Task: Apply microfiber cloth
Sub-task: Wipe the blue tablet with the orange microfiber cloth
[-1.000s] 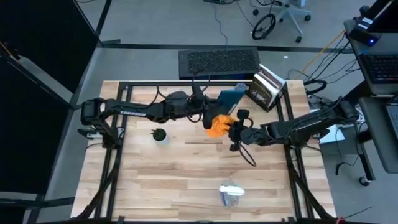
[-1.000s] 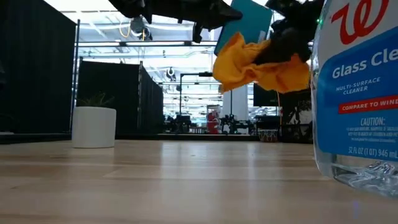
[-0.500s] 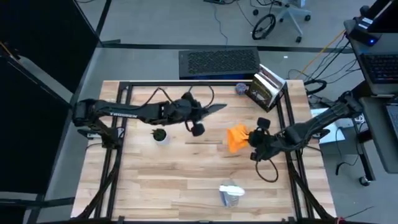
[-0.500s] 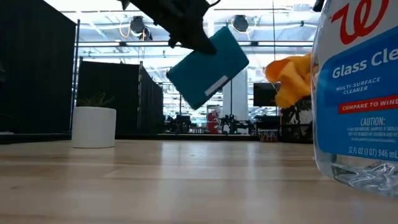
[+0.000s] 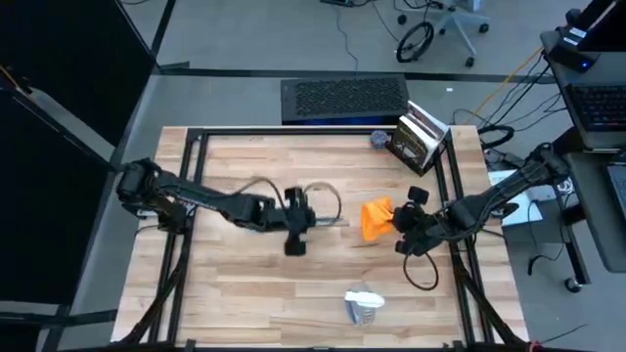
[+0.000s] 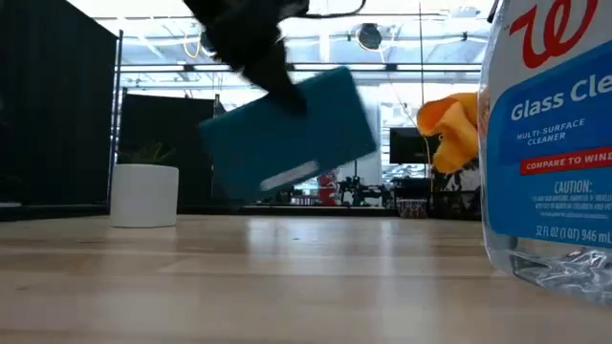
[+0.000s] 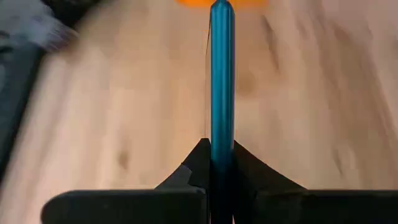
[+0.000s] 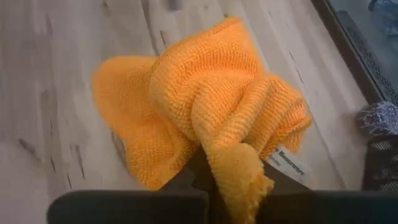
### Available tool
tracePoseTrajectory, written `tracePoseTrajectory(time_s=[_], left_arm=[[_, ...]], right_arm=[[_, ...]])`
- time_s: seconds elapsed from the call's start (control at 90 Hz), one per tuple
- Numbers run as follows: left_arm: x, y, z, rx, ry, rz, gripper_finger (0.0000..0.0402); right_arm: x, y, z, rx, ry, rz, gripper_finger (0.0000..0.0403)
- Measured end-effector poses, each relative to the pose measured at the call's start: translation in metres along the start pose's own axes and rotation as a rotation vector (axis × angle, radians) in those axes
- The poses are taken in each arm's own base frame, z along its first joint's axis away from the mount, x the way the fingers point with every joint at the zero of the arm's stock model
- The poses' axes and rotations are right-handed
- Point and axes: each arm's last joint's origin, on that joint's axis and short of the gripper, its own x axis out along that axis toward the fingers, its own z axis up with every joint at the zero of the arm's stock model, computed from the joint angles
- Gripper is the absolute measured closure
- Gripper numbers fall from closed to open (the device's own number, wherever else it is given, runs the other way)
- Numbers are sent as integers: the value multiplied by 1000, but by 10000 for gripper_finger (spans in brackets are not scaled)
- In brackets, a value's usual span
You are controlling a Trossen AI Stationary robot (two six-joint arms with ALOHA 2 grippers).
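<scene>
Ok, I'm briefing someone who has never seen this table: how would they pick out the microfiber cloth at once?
Start from the wooden table and go to its right side, where the right gripper is shut on the microfiber cloth and holds it above the wood. It is the only bright orange, soft, crumpled thing; the teal tablet in the left gripper is flat and stiff.

I see grey floor (image 5: 245, 39) around my wooden table (image 5: 293, 284), an office chair (image 5: 445, 24) beyond, black partitions (image 6: 57, 115).
</scene>
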Motion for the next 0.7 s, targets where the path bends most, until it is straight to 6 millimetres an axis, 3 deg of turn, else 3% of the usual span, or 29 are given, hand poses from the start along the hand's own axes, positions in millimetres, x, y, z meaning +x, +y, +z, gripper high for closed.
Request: tracePoseTrajectory(time_s=[0.278,0.444,0.7], left_arm=[[17,-35,-18,-50,143,1,393],[29,-45,-22,-50,164,8,391],[37,-49,-25,-59,179,-24,335]], right_arm=[[0,0,0,-1,1,0,392],[0,0,0,-1,1,1,392],[0,1,0,27,-1,7,392]])
